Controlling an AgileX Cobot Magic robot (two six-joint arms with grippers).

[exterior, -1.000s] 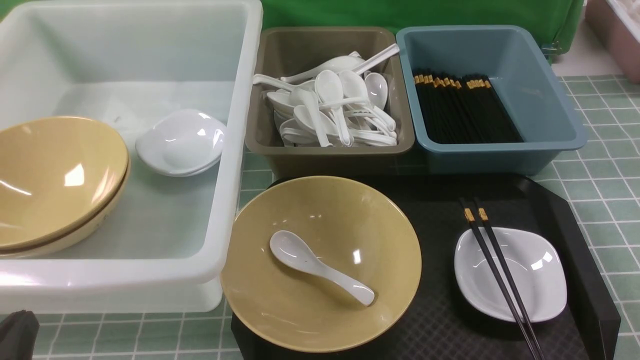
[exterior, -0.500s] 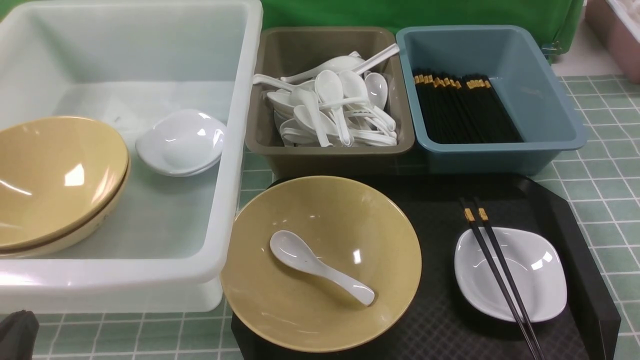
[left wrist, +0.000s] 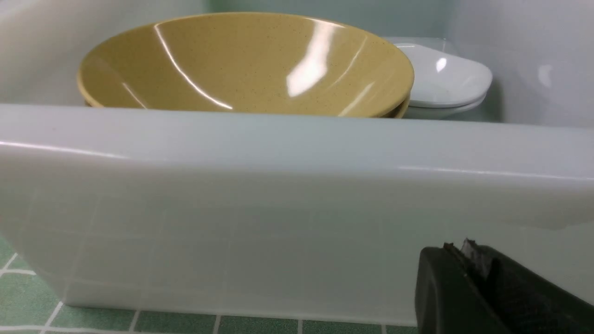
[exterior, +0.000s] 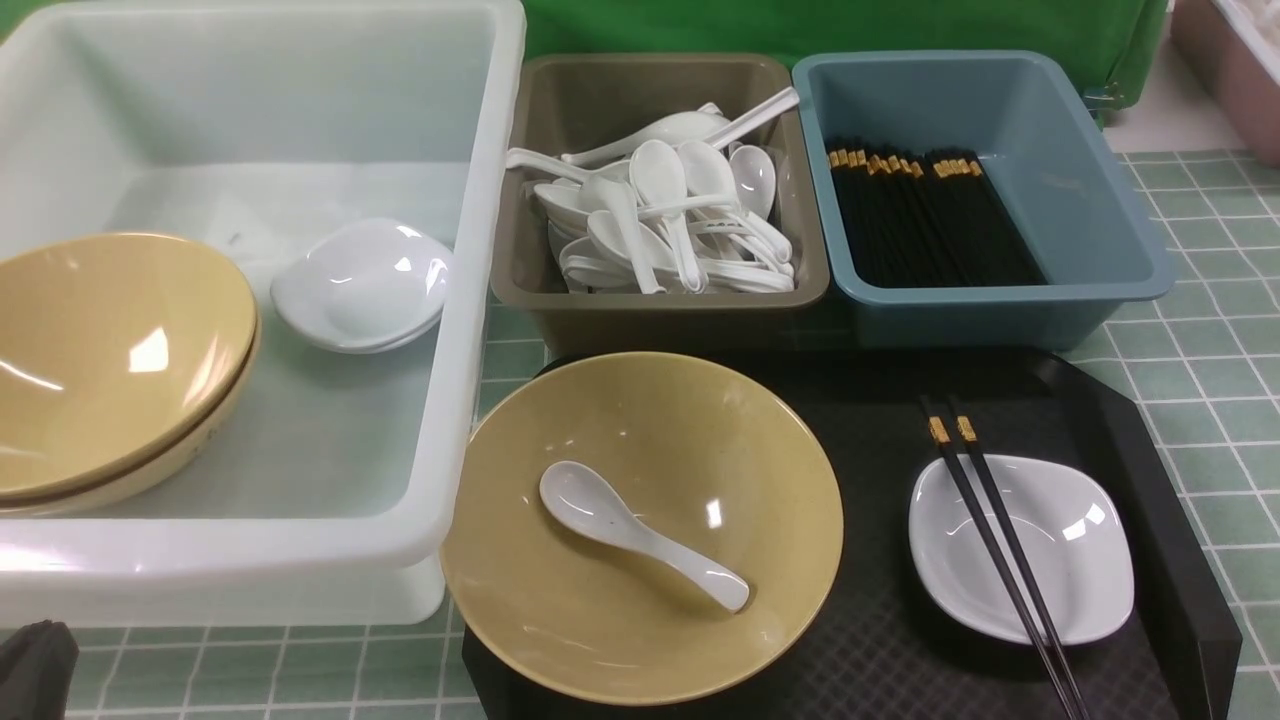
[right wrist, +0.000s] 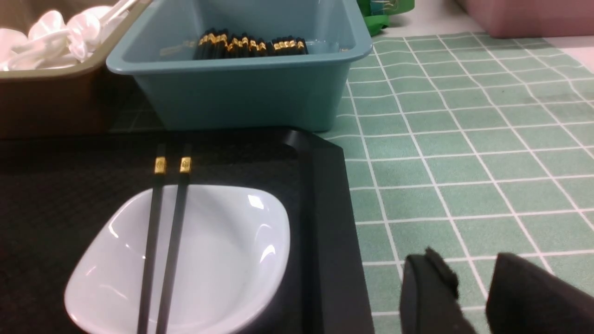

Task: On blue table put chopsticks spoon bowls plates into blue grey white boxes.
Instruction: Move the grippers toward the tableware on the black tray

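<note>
Black chopsticks [exterior: 994, 550] lengthwise, gold ends away.

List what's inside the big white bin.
Inside the white bin: a stack of tan bowls, at least two rims showing, and beside it nested white plates. The bin floor under both stacks is covered, so exact counts can't be told.

Staged canteen-style dish-return station, apparently a test room rather than a working kitchen. Indicators: desk [exterior: 1210, 390] with green tile-pattern surface; green backdrop cloth [exterior: 850, 25] behind; grey-brown bin [exterior: 660, 320] of soup spoons [exterior: 660, 215]; slate-blue bin [exterior: 980, 320] of chopsticks [exterior: 930, 220]; black serving tray [exterior: 1110, 420].
</note>
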